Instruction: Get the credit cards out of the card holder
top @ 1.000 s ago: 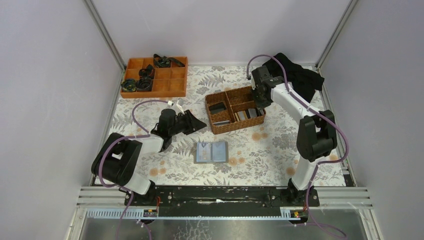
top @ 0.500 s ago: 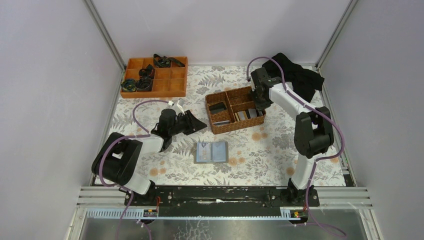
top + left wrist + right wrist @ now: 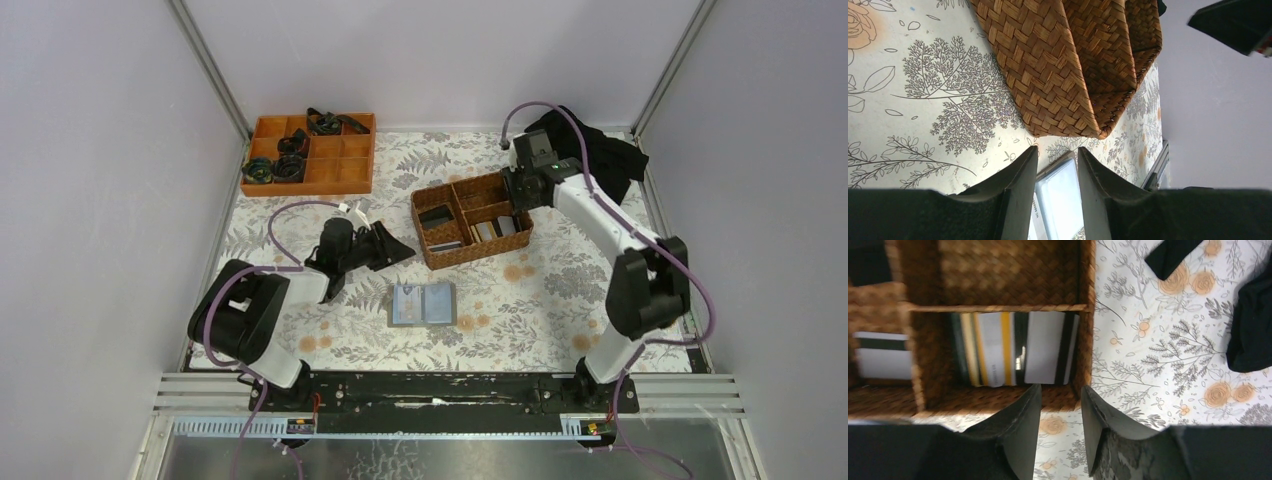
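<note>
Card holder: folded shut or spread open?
Spread open: the card holder lies flat, both panels showing either side of the centre fold.

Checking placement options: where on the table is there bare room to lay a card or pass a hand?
Bare tablecloth lies right of the card holder, and between orange tray and wicker basket. Crowded: left end effector to basket, and the black cloth corner.

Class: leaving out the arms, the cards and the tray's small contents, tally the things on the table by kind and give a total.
Wicker basket: 1
Orange divided tray: 1
Card holder: 1
Black cloth: 1
Total: 4
</note>
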Robot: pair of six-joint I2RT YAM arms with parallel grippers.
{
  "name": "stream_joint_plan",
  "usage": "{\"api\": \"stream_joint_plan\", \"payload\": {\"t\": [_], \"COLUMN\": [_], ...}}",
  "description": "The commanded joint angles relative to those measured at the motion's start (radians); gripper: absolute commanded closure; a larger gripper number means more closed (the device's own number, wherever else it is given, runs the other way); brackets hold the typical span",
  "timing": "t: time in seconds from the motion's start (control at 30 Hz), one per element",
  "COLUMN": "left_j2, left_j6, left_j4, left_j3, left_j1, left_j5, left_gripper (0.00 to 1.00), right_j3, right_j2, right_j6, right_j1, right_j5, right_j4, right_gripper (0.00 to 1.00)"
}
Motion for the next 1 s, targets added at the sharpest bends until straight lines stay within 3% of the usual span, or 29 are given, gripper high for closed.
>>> {"api": "stream_joint_plan", "payload": {"t": [0.0,0.13,0.23,0.3,0.33,0.4,0.43,0.7,0.8,0.97], "left_j2": [-0.006,-0.064,-0.141,-0.182,-0.201,-0.244,-0.262,-0.278,-0.271,-0.303], "left_j6": [-0.008,-0.013,0.003,0.008,0.008,-0.002,-0.002,0.036,0.041,0.073], "left_j4": [0.061,-0.017,-0.059,-0.100,-0.127,-0.162,-0.170,-0.192,-0.197,-0.263], "left_j3": [0.017,-0.006,-0.052,-0.069,-0.078,-0.106,-0.123,-0.208,-0.228,-0.250], "left_j1": [-0.008,-0.032,-0.057,-0.061,-0.061,-0.061,-0.063,-0.079,-0.079,-0.079], "left_j5": [-0.002,-0.097,-0.161,-0.163,-0.165,-0.172,-0.174,-0.161,-0.161,-0.189], "left_gripper": [0.57,0.45,0.43,0.51,0.61,0.94,1.00,1.00,1.00,1.00], "right_j3": [-0.049,-0.086,-0.145,-0.229,-0.274,-0.325,-0.350,-0.615,-0.676,-0.753], "right_j2": [-0.179,-0.240,-0.257,-0.273,-0.275,-0.272,-0.273,-0.312,-0.296,-0.248], "right_j6": [0.020,0.008,0.073,0.117,0.135,0.172,0.189,0.352,0.419,0.529], "right_j1": [0.030,0.215,0.304,0.348,0.371,0.413,0.434,0.507,0.510,0.509], "right_j5": [-0.160,-0.128,-0.184,-0.240,-0.238,-0.239,-0.239,-0.349,-0.443,-0.508], "right_j4": [0.123,0.164,0.223,0.326,0.377,0.420,0.437,0.744,0.887,1.086], "right_gripper": [0.56,0.44,0.43,0.43,0.44,0.49,0.50,0.59,0.42,0.36]}}
